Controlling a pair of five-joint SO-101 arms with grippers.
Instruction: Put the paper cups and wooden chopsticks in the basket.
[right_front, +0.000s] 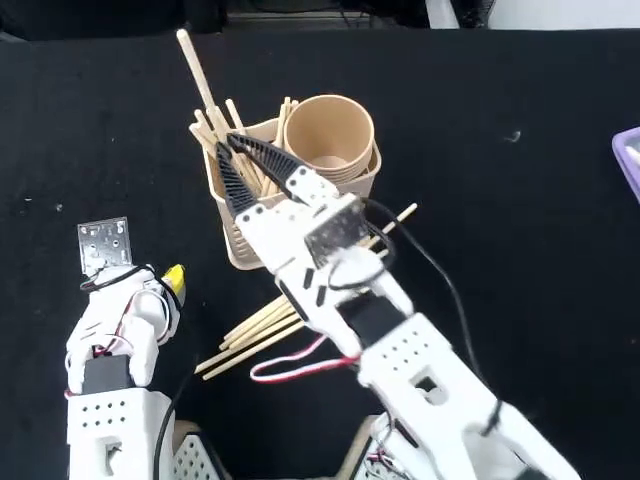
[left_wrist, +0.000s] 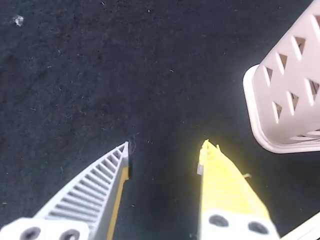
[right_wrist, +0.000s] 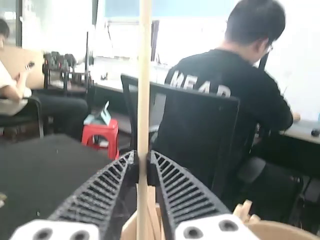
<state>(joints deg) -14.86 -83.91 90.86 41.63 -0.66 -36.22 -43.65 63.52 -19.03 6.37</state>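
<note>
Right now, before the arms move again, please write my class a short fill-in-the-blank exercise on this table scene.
1. The right gripper is shut on one wooden ____.
2. The paper cups sit stacked inside the ____.
3. The left gripper holds nothing, and its jaws are ____.

Missing words: chopstick; basket; open.
</note>
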